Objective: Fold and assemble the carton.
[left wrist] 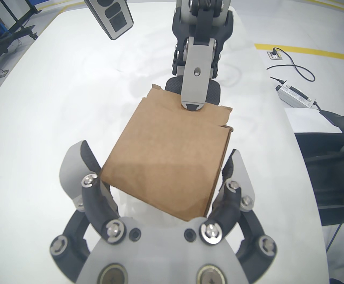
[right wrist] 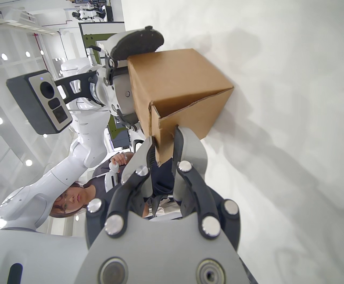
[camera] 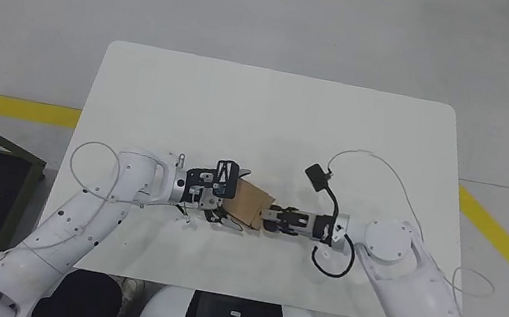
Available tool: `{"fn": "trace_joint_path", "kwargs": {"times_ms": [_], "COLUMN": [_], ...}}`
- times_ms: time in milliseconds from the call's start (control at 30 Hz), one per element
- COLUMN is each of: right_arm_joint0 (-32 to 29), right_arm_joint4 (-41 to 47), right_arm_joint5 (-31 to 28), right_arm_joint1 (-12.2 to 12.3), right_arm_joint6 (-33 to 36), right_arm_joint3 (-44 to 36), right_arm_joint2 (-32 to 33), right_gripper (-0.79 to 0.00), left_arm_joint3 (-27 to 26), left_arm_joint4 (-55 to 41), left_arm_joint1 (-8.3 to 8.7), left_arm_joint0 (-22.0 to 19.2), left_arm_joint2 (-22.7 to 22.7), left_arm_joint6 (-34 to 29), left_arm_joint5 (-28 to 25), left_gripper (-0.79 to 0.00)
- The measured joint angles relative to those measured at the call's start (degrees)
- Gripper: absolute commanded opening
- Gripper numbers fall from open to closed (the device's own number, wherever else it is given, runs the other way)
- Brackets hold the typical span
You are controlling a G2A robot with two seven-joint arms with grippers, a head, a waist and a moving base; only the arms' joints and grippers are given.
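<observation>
At table (camera: 361, 126) front, carton (camera: 249, 203) lay betw. the grippers, long axis arm to arm: left gripper (left wrist: 158, 150) stood open around its sides, right gripper (right wrist: 164, 136) pinched the open end's edge, so nearer the fold.

Brown cardboard carton (camera: 249, 204), squared up into a box, one end open with flaps loose, lies near the table's (camera: 273, 111) front edge, about midway along.
</observation>
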Motion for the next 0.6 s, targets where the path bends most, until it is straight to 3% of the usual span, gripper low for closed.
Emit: {"fn": "trace_joint_path", "kwargs": {"times_ms": [600], "right_arm_joint0": [0.4], "right_arm_joint4": [0.7], "right_arm_joint5": [-0.5], "right_arm_joint1": [-0.2], "right_arm_joint6": [-0.4], "right_arm_joint3": [0.4], "right_arm_joint2": [0.1], "right_gripper": [-0.622], "left_arm_joint3": [0.4], "left_arm_joint4": [0.0], "left_arm_joint1": [0.02], "left_arm_joint0": [0.0], "left_arm_joint2": [0.0], "left_arm_joint6": [0.1], "left_arm_joint5": [0.0], "left_gripper": [-0.003]}}
